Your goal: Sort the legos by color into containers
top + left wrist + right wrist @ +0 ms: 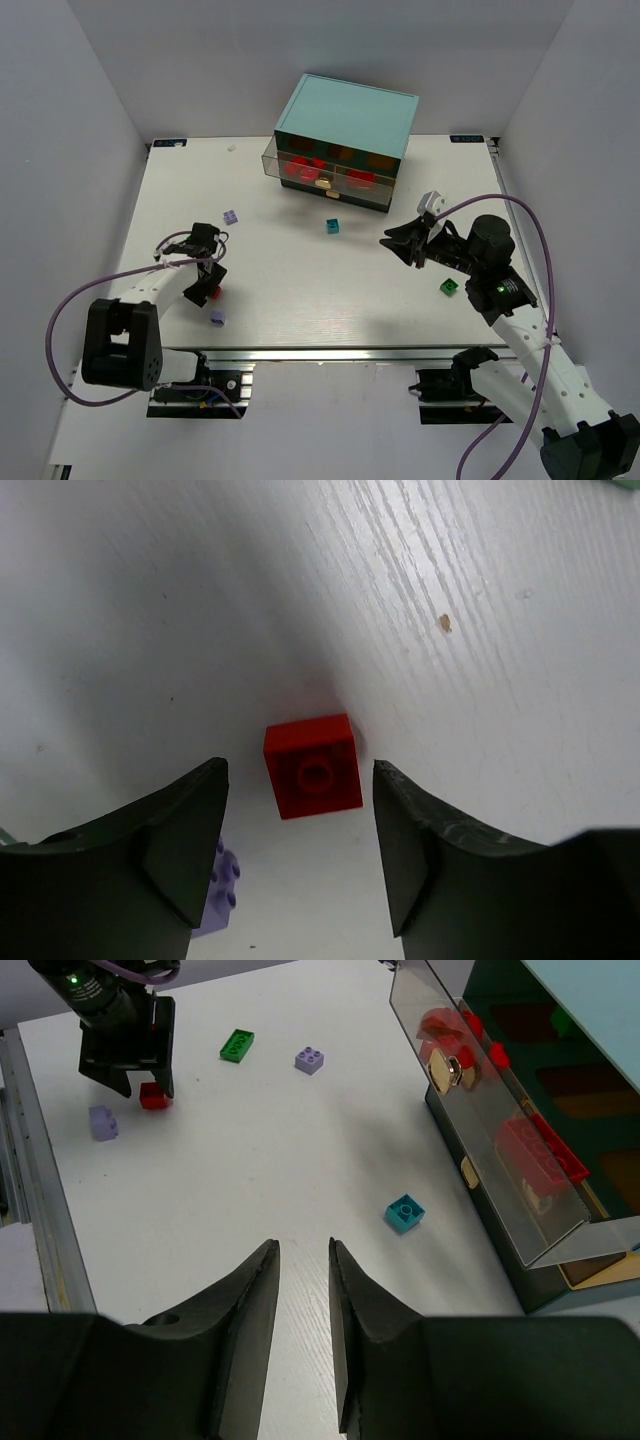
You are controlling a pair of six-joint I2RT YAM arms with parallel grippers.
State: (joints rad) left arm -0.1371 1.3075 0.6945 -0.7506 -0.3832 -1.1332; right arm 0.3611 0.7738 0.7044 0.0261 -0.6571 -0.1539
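Note:
A red lego [313,766] lies on the white table between the tips of my open left gripper [300,772], untouched. It also shows in the top view [214,293], under my left gripper [206,283]. A lavender lego [224,892] lies just beside the left finger. My right gripper [303,1245] is slightly open and empty, above the table. A teal lego [405,1213] lies to its left, near the light-teal cabinet [345,118]. One clear drawer [495,1130] stands pulled out with red legos [545,1152] inside.
Another lavender lego [231,216] lies left of the cabinet. A green lego [449,287] lies by my right arm, and a second green lego [237,1045] beyond my left arm. White walls enclose the table on three sides.

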